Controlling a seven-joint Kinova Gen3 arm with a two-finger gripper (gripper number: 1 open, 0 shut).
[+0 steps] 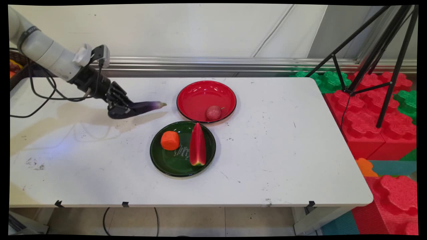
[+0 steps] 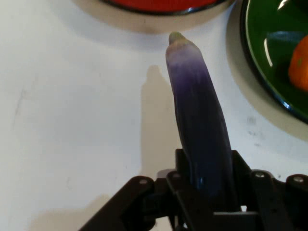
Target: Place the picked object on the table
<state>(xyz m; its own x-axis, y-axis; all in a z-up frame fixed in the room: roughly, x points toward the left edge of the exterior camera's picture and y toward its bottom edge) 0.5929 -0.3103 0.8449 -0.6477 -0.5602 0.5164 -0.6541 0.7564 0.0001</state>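
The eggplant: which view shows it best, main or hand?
The hand view: the eggplant fills the frame, purple body fading to a pale stem tip, its base clamped in the gripper. The main view shows it small, lifted left of the red plate.

The pincer [image 1: 128, 109] sits over the left half of the tabletop [image 1: 283, 160], holding an eggplant [image 1: 148, 106] whose stem end points right toward the rear plate [image 1: 200, 91]. That plate lies near the tabletop's centre-rear and contains a round fruit [image 1: 213, 113] at its front edge. The front plate [image 1: 173, 163] lies just before it, rims nearly touching. In it, a carrot piece [image 1: 169, 140] lies left and a watermelon slice [image 1: 197, 145] right.
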